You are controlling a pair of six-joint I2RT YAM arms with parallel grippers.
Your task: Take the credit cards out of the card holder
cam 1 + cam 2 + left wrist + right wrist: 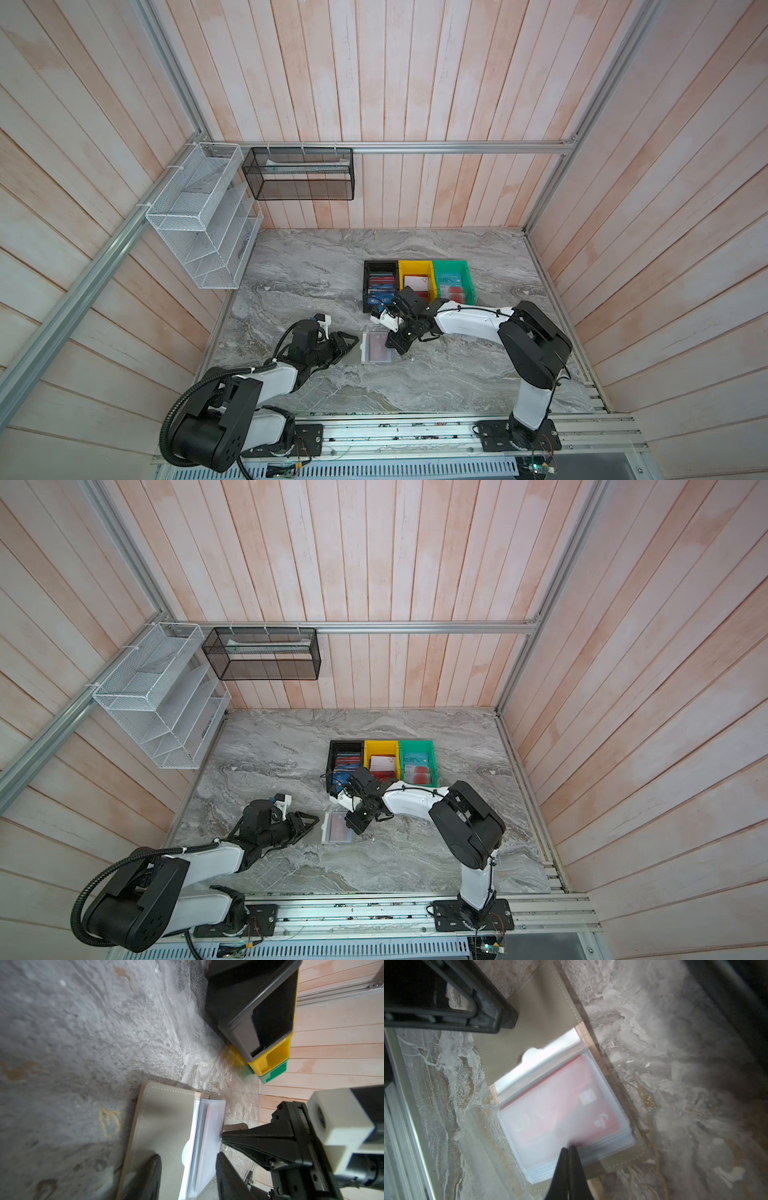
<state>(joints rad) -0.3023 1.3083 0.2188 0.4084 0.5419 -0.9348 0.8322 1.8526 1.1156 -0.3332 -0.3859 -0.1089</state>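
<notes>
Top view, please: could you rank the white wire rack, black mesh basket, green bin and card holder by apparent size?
white wire rack
black mesh basket
green bin
card holder
Rack and basket hang nearer the camera, inflating them.

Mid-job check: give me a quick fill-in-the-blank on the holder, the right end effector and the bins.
The card holder lies ___ on the table.
The card showing inside it is ___.
The right end effector has its jaws ___.
Between the black bin and the green bin stands the ___ bin.
Missing words: open; red; shut; yellow.
</notes>
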